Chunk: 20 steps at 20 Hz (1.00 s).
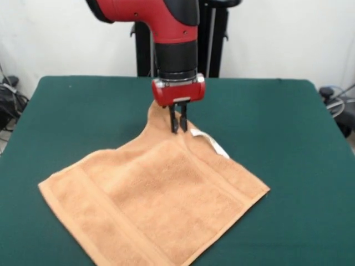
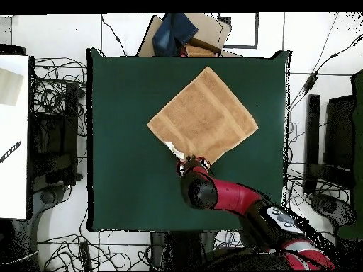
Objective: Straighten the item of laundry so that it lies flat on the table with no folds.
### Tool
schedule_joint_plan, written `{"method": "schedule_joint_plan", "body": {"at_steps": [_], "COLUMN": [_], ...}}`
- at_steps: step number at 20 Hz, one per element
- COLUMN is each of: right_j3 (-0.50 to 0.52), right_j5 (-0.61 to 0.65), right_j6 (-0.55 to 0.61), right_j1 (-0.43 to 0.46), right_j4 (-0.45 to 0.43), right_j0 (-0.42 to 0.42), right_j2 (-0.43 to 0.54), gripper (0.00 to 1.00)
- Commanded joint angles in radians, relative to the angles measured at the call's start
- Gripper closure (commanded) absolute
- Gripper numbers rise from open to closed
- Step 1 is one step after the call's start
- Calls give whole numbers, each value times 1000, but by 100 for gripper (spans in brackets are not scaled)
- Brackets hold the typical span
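Most of the towel [image 1: 155, 210] lies flat mid-table [image 1: 288, 138], but the gripper [image 1: 178, 124] is pinching its far corner, lifted into a peak. That corner needs laying down; looks nearly done.

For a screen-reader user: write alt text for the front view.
A red and black robot arm's gripper pinches the raised far corner of a tan terry-cloth towel, pulling it up into a peak. The rest lies spread on the dark green felt table, a white tag showing beside the peak.
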Motion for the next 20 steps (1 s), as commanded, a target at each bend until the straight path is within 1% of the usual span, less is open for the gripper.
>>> {"method": "schedule_joint_plan", "body": {"at_steps": [1, 8, 11, 15, 16, 20], "right_j3": [113, 173, 211, 231, 235, 260], "right_j5": [-88, -195, -256, -329, -348, -331], "right_j6": [333, 357, 380, 380, 379, 375], "right_j1": [33, 69, 73, 80, 82, 46], "right_j4": [60, 68, 84, 88, 87, 133], "right_j0": [18, 9, 19, 10, 7, 27], "right_j2": [-28, -30, -42, -35, -32, -40], "gripper": [100, 100, 100, 100, 0, 0]}}
